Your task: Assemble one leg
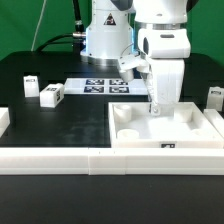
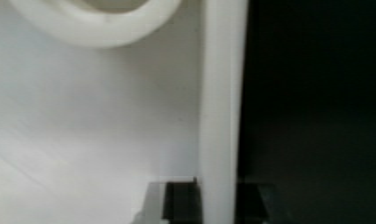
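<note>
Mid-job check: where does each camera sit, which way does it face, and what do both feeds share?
Exterior view: off the arm, facing the robot's base across the black table; shows the arm with its gripper down at the tray-like part.
Wrist view: on the wrist, looking along the fingers, close on the tray-like part's white floor and rim; only dark fingertips show.
Shared: the tray-like part and the gripper.

Marker board [image 1: 105, 85] lies on black table [image 1: 60, 125] — white tray [image 1: 135, 140] nearby.
</note>
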`<act>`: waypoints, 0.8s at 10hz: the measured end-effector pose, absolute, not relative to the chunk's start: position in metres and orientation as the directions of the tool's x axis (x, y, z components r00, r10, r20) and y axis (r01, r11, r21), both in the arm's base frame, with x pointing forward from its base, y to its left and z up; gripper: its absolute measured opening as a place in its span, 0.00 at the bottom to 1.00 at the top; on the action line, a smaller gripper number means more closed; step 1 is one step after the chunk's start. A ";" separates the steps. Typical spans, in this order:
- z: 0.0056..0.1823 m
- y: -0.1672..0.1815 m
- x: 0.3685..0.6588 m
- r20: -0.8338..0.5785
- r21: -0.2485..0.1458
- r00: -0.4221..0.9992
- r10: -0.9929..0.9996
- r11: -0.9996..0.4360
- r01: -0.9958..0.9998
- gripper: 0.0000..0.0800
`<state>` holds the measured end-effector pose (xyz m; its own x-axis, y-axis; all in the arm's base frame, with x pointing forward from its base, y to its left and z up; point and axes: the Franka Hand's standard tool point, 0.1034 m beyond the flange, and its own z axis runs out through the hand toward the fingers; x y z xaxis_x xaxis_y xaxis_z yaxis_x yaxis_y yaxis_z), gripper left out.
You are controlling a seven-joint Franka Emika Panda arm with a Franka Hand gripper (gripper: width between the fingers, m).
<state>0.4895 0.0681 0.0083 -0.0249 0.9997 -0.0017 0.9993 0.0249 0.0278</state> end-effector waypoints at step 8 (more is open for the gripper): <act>0.008 0.076 0.503 -0.010 0.014 0.025 1.000 -0.025 1.000 0.07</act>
<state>0.5027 0.0763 0.0085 0.0253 0.9996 -0.0102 0.9996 -0.0252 0.0135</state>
